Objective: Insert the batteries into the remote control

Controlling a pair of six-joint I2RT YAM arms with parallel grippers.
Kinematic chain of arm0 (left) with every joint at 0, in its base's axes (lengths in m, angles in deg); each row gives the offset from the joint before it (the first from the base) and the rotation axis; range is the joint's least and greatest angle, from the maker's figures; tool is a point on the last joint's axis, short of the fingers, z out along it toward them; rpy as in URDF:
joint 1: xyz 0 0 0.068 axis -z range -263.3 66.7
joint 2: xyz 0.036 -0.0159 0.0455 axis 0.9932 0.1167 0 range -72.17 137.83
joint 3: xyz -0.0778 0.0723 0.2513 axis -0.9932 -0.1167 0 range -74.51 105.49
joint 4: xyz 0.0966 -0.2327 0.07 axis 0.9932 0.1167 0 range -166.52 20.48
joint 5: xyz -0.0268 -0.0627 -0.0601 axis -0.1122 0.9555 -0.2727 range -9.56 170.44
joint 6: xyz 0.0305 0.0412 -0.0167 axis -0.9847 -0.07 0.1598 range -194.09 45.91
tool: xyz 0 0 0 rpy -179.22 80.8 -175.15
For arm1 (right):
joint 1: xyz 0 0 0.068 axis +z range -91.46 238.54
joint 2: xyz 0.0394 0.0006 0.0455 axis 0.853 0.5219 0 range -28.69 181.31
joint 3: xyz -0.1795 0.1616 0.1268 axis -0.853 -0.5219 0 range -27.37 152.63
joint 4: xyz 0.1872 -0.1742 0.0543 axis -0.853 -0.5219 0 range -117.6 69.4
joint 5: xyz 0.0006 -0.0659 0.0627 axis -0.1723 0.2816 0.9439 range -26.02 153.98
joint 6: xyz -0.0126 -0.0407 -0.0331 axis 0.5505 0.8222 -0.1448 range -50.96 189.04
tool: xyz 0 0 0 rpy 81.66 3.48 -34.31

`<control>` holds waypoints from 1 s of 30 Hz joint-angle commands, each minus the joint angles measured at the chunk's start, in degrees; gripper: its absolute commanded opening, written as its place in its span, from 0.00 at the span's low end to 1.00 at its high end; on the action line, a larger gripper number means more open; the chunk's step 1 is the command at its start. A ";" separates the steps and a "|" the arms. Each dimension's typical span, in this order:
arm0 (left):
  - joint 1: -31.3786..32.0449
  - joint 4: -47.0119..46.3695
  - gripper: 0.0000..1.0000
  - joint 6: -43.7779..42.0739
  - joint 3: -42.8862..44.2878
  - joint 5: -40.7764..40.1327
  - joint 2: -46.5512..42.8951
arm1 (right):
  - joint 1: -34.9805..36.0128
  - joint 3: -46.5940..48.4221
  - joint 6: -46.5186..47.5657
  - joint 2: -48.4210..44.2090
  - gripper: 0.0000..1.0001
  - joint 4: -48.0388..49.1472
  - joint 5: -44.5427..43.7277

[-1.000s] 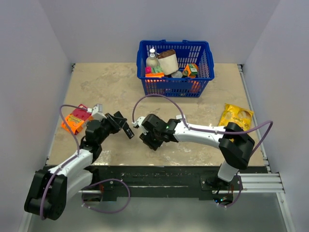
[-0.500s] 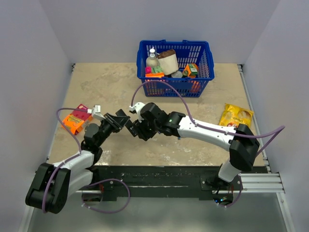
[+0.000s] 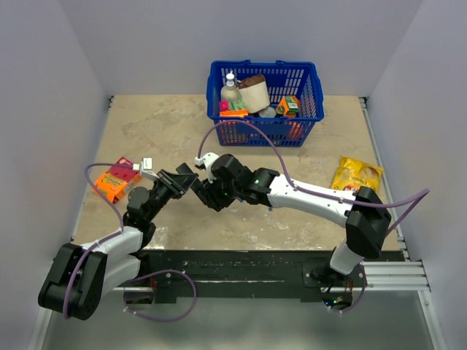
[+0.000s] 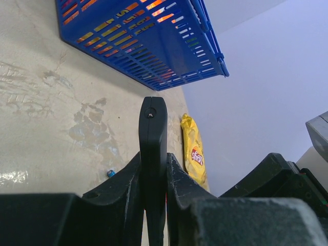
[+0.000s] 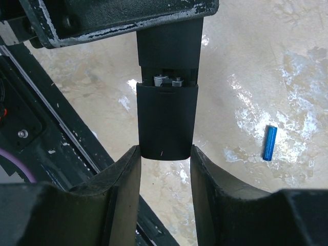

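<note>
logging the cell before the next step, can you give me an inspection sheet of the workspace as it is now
surface: beige table, mottled with stains, no spill seen
job's things: black remote clamped between the two hands; back cover partly slid on, metal parts showing in the gap; one blue battery loose on the table
clutter: blue basket of groceries at the far edge; orange packet on the left; yellow chip bag on the right
grippers: left hand shut on the remote; right hand shut on the back cover
cables: purple cables loop over both arms, no snag seen
surroundings: plain grey walls, nothing else seen
</note>
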State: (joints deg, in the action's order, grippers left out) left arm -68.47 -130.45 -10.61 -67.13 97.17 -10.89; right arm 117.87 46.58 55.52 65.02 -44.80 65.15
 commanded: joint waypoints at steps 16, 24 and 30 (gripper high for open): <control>1.69 -4.25 0.00 1.12 0.71 -0.21 -1.60 | -0.18 3.56 -0.63 1.65 0.12 1.44 -0.55; 1.96 -1.71 0.00 1.99 1.24 -1.70 -2.65 | -0.09 3.83 -0.37 1.91 0.13 -0.31 -0.90; 2.31 2.16 0.00 2.00 2.38 -2.93 -3.27 | 0.17 4.36 0.86 2.35 0.13 -1.98 -1.08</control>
State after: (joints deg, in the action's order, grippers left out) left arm -66.68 -128.29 -8.92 -67.11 95.46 -13.29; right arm 117.87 47.91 55.26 66.61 -45.96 65.00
